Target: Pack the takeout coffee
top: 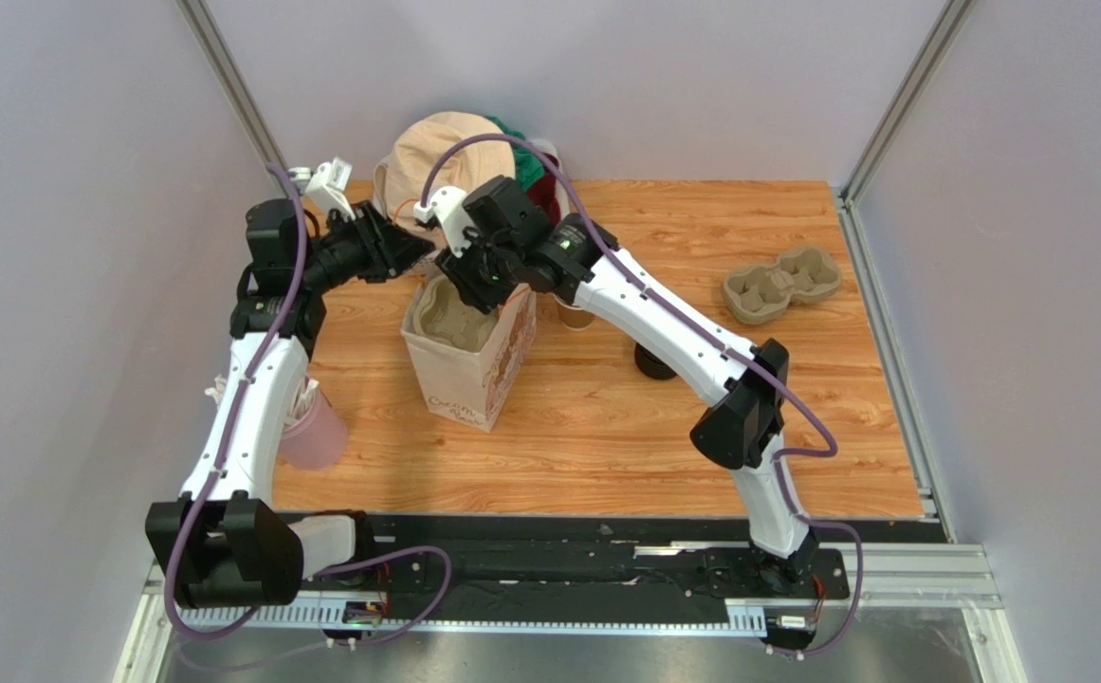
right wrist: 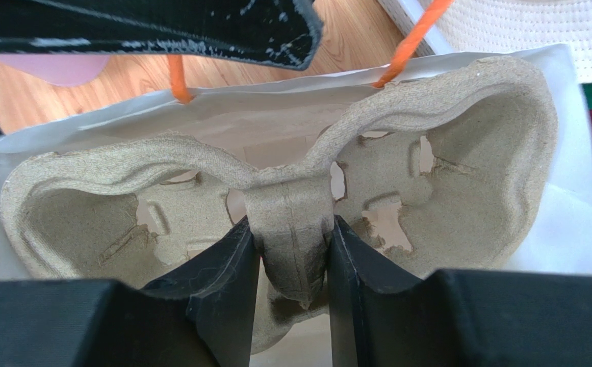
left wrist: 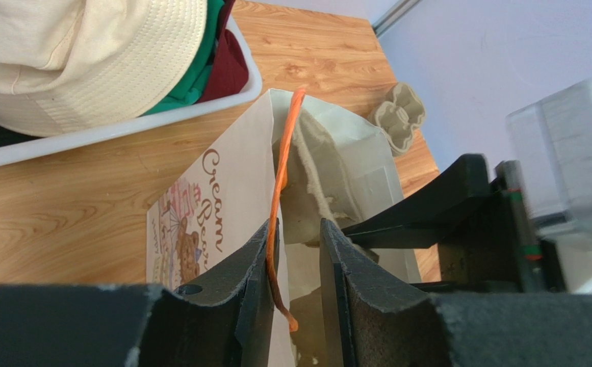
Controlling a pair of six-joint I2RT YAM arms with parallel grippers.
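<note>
A white paper bag (top: 463, 356) with orange string handles (left wrist: 283, 153) stands open on the left part of the table. My right gripper (right wrist: 291, 229) is shut on the middle bridge of a pulp cup carrier (right wrist: 444, 138), which sits in the bag's mouth (right wrist: 559, 229). My left gripper (left wrist: 295, 229) is at the bag's left rim (left wrist: 222, 191) with its jaws apart. The handle string runs between them along the left finger. The takeout coffee (top: 574, 313) shows only as a kraft-brown patch behind my right arm. In the top view both grippers (top: 406, 253) (top: 473, 292) meet over the bag.
A second pulp carrier (top: 781, 282) lies at the back right. A black lid (top: 651, 363) sits behind the right forearm. A pink cup (top: 317, 434) stands near the left arm. A white bin (left wrist: 122, 126) of hats and cloth is at the back.
</note>
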